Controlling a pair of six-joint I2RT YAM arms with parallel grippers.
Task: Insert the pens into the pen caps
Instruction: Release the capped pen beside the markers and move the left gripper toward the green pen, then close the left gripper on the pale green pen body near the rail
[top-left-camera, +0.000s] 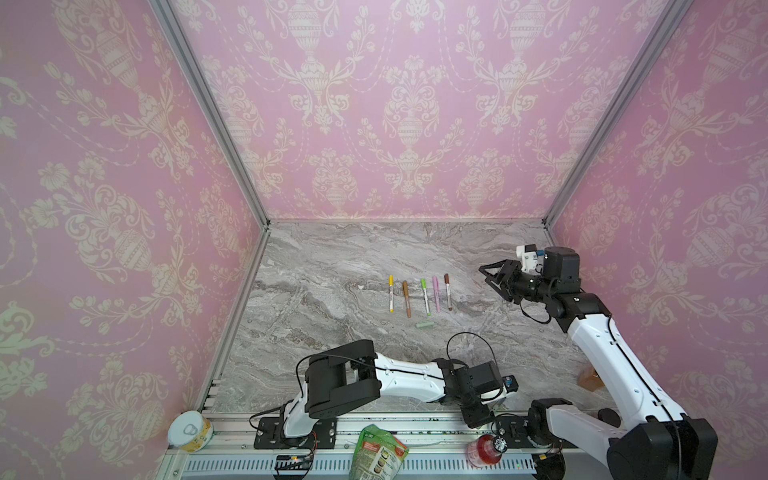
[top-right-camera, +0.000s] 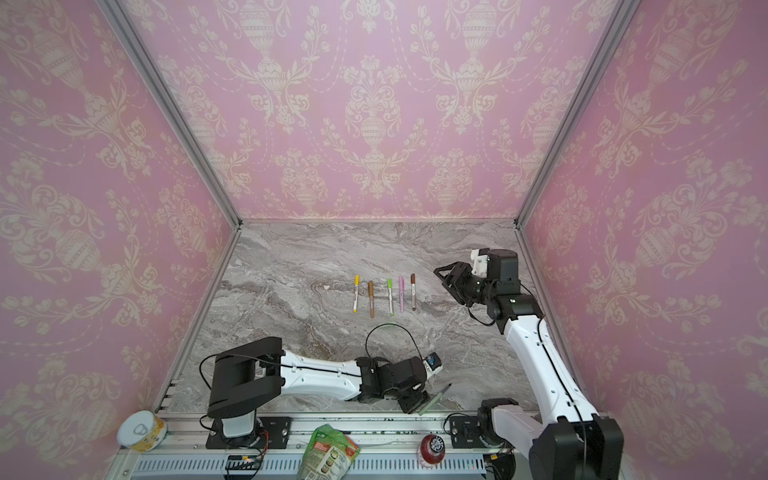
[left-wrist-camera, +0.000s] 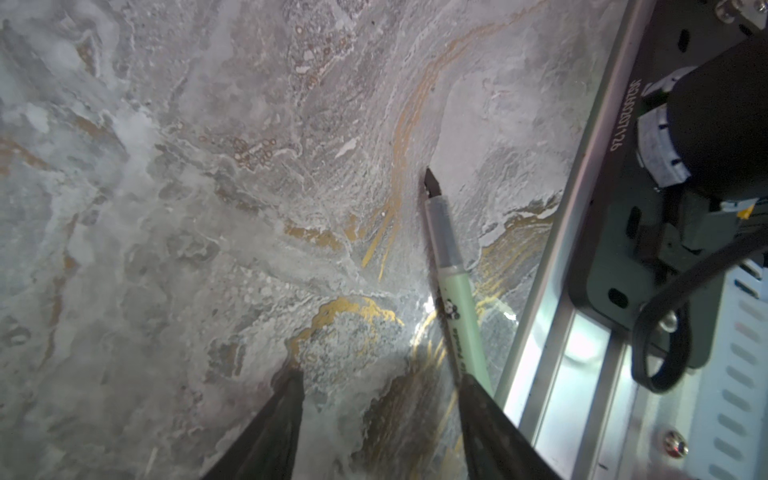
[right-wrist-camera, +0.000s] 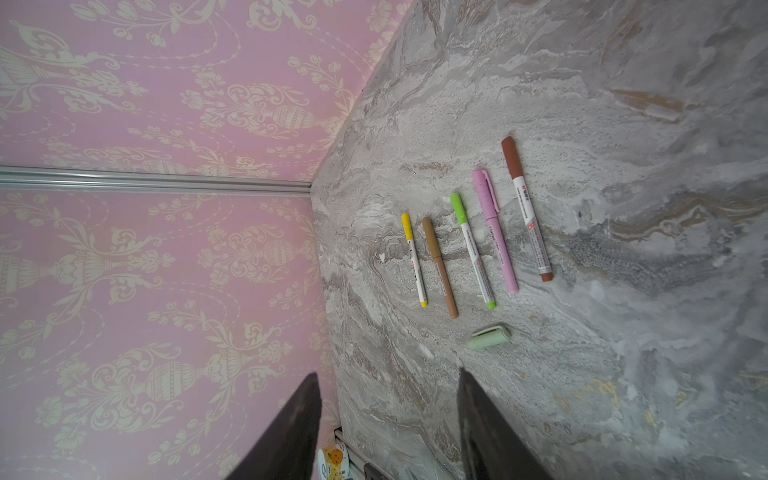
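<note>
1. While five capped pens (right-wrist-camera: 473, 251) lay side by side in the middle of the table (top-left-camera: 332, 257), the pale green pen (left-wrist-camera: 451, 282) was at the near edge, just beside the metal rail (left-wrist-camera: 552, 291), its dark tip bare.
2. The pale green cap (right-wrist-camera: 489, 337) lay on its side just off the row's near ends, well apart from that pen.
3. The left gripper (left-wrist-camera: 382, 376) had its jaws apart with nothing between them. The pen's rear end ran under one finger, and I could not tell whether they touched.
4. The right gripper (right-wrist-camera: 387, 372) hovered above the table off the brown-capped end of the row, jaws spread and empty.
5. The pen looked light, stiff and smooth, so it would likely roll or pivot. A pinch across the mid-barrel seemed best, leaving the tip end free.
6. The cap looked light and hollow and would probably skid. It should be taken near the closed end, keeping the mouth clear.
</note>
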